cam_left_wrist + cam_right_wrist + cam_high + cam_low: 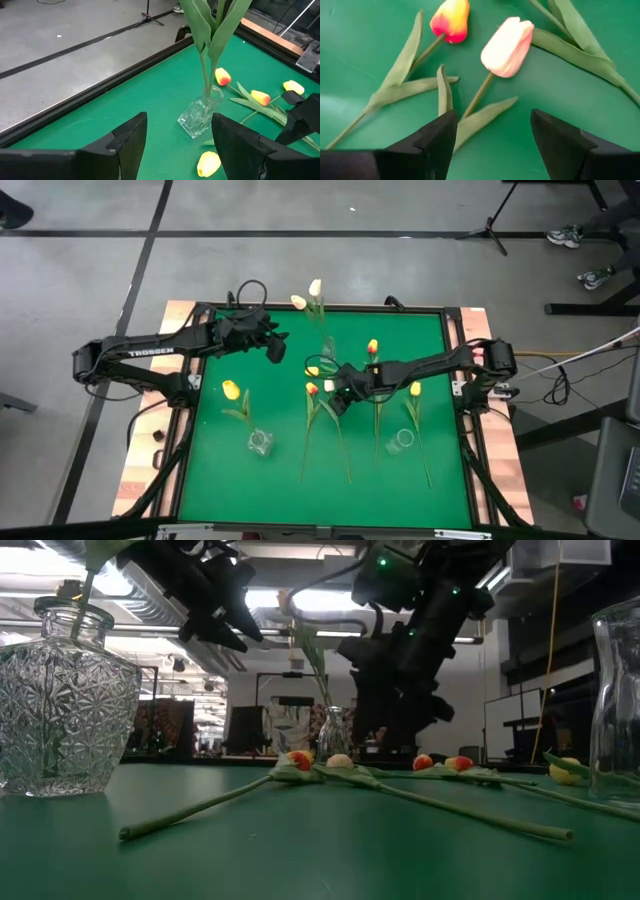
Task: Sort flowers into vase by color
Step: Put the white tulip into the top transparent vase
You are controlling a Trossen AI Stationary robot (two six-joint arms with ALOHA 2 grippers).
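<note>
The left arm reaches in from the left side, its left gripper (277, 345) raised near the far edge, fingers apart. The right arm stretches toward the middle, its right gripper (335, 402) low, fingers spread wide.

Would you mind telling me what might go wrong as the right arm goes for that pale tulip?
1. The right gripper hangs open over the creamy white tulip, whose leaves overlap the orange-red tulip's; closing may snag both.
2. Stems cross on the green mat, so lifting one could drag others.
3. The left gripper hovers near the small glass vase, which could tip.
</note>
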